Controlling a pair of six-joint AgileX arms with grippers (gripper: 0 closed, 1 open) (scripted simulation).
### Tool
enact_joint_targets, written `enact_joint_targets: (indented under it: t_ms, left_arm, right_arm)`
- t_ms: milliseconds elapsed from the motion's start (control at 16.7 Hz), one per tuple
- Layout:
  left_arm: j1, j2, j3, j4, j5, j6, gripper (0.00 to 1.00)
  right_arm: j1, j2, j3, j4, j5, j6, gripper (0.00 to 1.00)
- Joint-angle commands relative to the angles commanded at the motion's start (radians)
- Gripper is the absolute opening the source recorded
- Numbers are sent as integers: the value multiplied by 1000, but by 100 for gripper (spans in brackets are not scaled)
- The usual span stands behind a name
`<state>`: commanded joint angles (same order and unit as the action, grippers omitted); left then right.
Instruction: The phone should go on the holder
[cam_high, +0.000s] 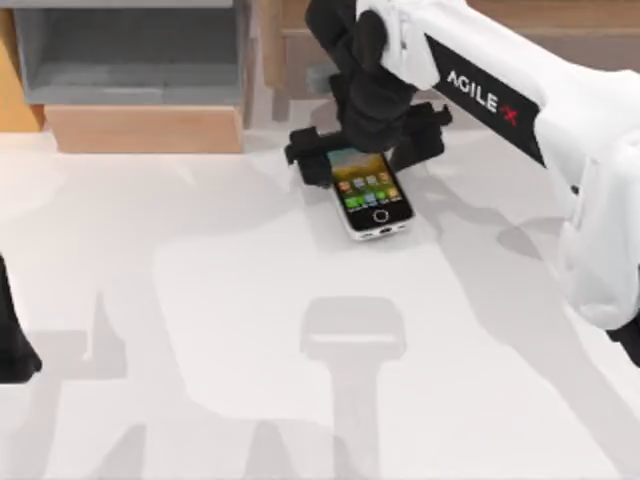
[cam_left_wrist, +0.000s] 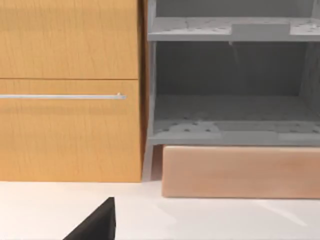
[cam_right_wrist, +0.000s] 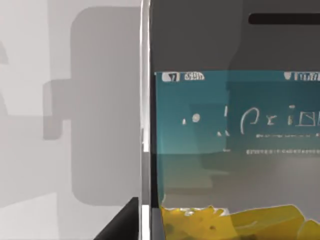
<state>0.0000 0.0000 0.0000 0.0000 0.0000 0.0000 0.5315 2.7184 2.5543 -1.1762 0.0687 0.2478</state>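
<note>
Right gripper (cam_high: 368, 150) over phone (cam_high: 373, 194) (flat on table (cam_high: 200, 350)).

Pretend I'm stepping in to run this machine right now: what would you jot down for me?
Right gripper: at the far middle of the table, over the top end of the phone; whether its fingers are closed on it is hidden.
Left arm: parked at the table's left edge.
Phone: face up, screen lit, its top end under the right gripper.
Done: the right arm has reached the phone.
Left: lift the phone and put it on the holder, then pull the right arm away.
</note>
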Motion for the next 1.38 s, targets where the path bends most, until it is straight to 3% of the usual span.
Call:
enact_joint_targets:
  t_ms: [300, 540, 960, 1380]
  left_arm:
    - [0, 0, 0, 0, 0, 0, 100]
    - [0, 0, 0, 0, 0, 0, 100]
    - [0, 0, 0, 0, 0, 0, 100]
    - [0, 0, 0, 0, 0, 0, 100]
  right_arm:
    - [2, -9, -2, 5, -6, 1, 0]
    - [19, -97, -77, 57, -94, -6, 0]
    - [-46, -397, -480, 321, -400, -34, 0]
    - [-324, -818, -1035, 748, -728, -115, 0]
